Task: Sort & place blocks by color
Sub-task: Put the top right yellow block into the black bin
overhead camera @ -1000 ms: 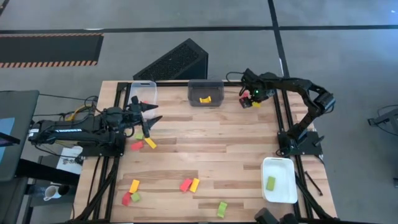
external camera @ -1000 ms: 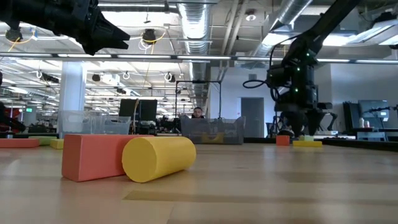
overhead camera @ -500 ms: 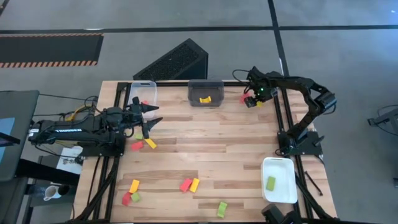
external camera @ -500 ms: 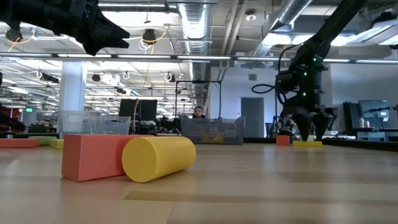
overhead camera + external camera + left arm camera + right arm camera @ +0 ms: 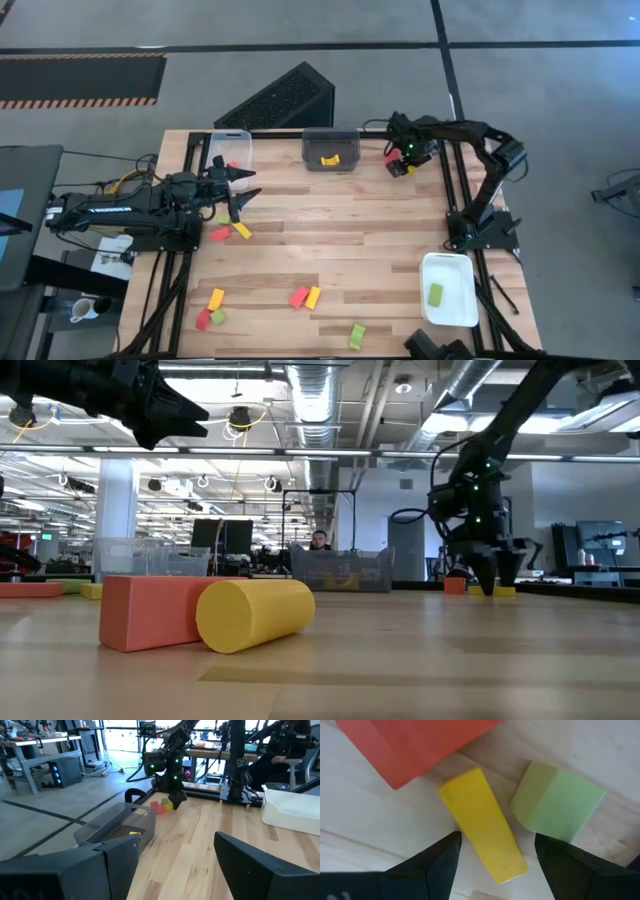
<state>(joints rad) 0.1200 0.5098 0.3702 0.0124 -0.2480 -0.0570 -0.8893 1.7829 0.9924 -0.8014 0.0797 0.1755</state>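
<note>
At the table's far right corner lie three blocks side by side: a red one (image 5: 415, 745), a yellow one (image 5: 482, 825) and a light green one (image 5: 555, 802). My right gripper (image 5: 497, 840) hangs over them, pointing down and open, one finger on each side of the yellow block's end. My left gripper (image 5: 240, 185) is open and raised above the table by the clear tray (image 5: 232, 147), which holds a red block (image 5: 232, 166). One yellow block (image 5: 330, 159) lies in the dark grey tray (image 5: 330, 146). One green block (image 5: 436, 294) lies in the white tray (image 5: 448, 265).
Loose blocks lie flat on the wood: red (image 5: 220, 234) and yellow (image 5: 242, 230) below the left gripper, and several along the near edge, among them red (image 5: 298, 297), yellow (image 5: 313, 297) and green (image 5: 357, 335). The table's middle (image 5: 340, 225) is bare wood.
My right gripper swung a little toward the table's right edge, then back left, and came down over the red, yellow and green blocks. The left arm kept still. No block has moved.
</note>
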